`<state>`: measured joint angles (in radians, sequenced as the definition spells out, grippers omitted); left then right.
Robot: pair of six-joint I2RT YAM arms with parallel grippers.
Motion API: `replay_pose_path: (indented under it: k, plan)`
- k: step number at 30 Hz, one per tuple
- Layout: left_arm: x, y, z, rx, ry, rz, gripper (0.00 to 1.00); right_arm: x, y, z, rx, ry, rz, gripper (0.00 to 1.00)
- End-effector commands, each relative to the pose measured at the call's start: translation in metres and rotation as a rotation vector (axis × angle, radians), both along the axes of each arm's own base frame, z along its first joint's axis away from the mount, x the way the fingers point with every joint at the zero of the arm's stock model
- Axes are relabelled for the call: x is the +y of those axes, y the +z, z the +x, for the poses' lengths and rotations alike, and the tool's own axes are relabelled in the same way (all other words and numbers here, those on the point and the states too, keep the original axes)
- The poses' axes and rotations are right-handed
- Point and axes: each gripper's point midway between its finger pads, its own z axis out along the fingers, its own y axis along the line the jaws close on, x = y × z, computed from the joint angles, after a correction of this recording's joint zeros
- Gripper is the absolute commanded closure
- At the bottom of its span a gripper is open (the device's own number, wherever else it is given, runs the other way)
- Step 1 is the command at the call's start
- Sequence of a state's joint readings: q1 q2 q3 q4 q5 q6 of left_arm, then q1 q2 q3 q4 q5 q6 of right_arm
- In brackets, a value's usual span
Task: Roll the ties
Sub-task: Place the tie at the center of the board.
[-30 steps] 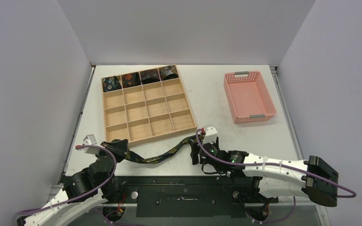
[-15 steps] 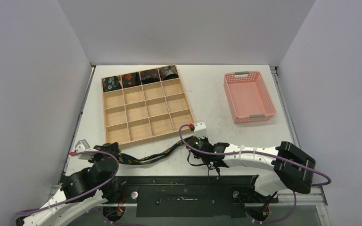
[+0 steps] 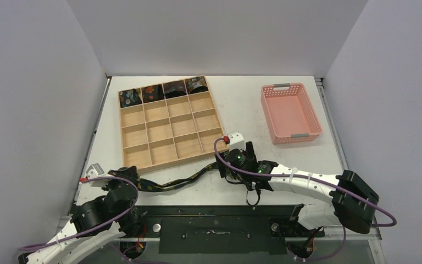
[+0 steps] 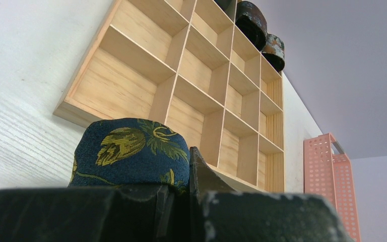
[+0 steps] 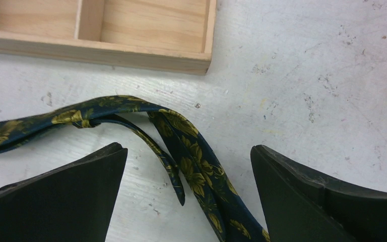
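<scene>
— So, which step is this?

— Early rolling, I'd judge. On the left, the left gripper (image 3: 125, 177) is clamped shut on one end of the tie (image 4: 131, 151). From its wrist camera the cloth bulges up between the fingers. It may be the first turn of a coil, though that view is too close to be sure.

— And the rest of it?

— Flat on the table near the front edge, just in front of the wooden tray (image 3: 164, 148). Its long axis runs roughly left to right, angling a little away from the arms toward the right. The free end lies close to the tray's near right corner.

— The other arm?

— The right gripper (image 5: 188, 151) stands wide open with a finger on either side of that free end, holding nothing. The strip there is doubled over on itself.

— Next move?

— To my mind, closing on the loose end and keeping the strip straight and lightly taut, so it winds evenly from the left. Four rolled ties (image 3: 165, 89) already fill the tray's far row, so this one would take an empty compartment.
</scene>
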<state>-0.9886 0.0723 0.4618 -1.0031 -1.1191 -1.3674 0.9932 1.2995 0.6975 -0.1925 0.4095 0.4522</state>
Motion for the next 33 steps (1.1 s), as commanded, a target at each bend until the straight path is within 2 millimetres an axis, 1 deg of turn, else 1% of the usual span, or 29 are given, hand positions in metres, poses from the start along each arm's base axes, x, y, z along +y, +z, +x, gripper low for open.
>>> replay_pose_path:
  k: [1, 3, 6, 8, 9, 13, 14, 15, 17, 18, 20, 23, 25, 27, 30, 31, 33]
  plan:
    - [0.008, 0.012, 0.0, -0.032, 0.038, -0.027, 0.99, -0.006, -0.03, 0.001, 0.043, 0.044, -0.096, 0.0]
    - [0.007, 0.013, 0.0, -0.029, 0.032, -0.025, 0.99, -0.004, -0.04, 0.0, 0.076, 0.061, -0.112, 0.03]
    - [0.008, 0.015, -0.001, -0.025, 0.029, -0.024, 0.99, 0.005, -0.044, -0.005, 0.102, 0.113, -0.085, 0.08]
    - [0.008, 0.016, -0.002, -0.026, 0.024, -0.027, 0.99, 0.009, -0.046, -0.01, 0.121, 0.146, -0.068, 0.14]
    - [0.008, 0.016, -0.002, -0.028, 0.022, -0.027, 0.99, 0.011, -0.047, -0.013, 0.133, 0.161, -0.061, 0.2]
    - [0.006, 0.016, -0.002, -0.036, 0.007, -0.03, 1.0, 0.005, -0.06, -0.019, 0.202, 0.154, -0.089, 0.55]
    - [0.004, 0.016, -0.002, -0.034, 0.001, -0.029, 1.0, 0.005, -0.061, -0.02, 0.223, 0.149, -0.084, 0.68]
    - [0.003, 0.015, -0.002, -0.032, -0.007, -0.027, 1.0, 0.005, -0.061, -0.022, 0.247, 0.146, -0.075, 0.78]
    - [-0.002, 0.016, -0.002, -0.024, -0.033, -0.02, 1.0, 0.006, -0.057, -0.03, 0.304, 0.136, -0.043, 0.93]
    - [-0.006, 0.017, -0.002, -0.017, -0.055, -0.012, 1.0, 0.006, -0.054, -0.036, 0.346, 0.128, -0.03, 0.94]
    - [-0.017, 0.016, -0.003, 0.01, -0.108, -0.008, 1.0, 0.011, -0.046, -0.056, 0.461, 0.151, 0.003, 0.95]
    - [-0.044, 0.01, -0.004, 0.074, -0.214, -0.032, 1.0, 0.016, -0.024, -0.085, 0.582, 0.189, 0.073, 0.95]
    - [-0.067, -0.001, -0.007, 0.136, -0.29, -0.064, 1.0, 0.018, -0.011, -0.108, 0.681, 0.231, 0.114, 0.95]
    - [-0.084, -0.014, -0.011, 0.203, -0.328, -0.108, 1.0, 0.02, 0.005, -0.122, 0.73, 0.245, 0.178, 0.95]
    - [-0.098, -0.03, -0.018, 0.278, -0.347, -0.188, 1.0, 0.015, 0.023, -0.131, 0.765, 0.237, 0.209, 0.95]
    - [-0.1, -0.034, -0.02, 0.294, -0.343, -0.22, 1.0, 0.012, 0.028, -0.13, 0.77, 0.226, 0.211, 0.95]
    - [-0.104, -0.038, -0.022, 0.307, -0.338, -0.282, 1.0, 0.004, 0.035, -0.12, 0.759, 0.188, 0.218, 0.95]
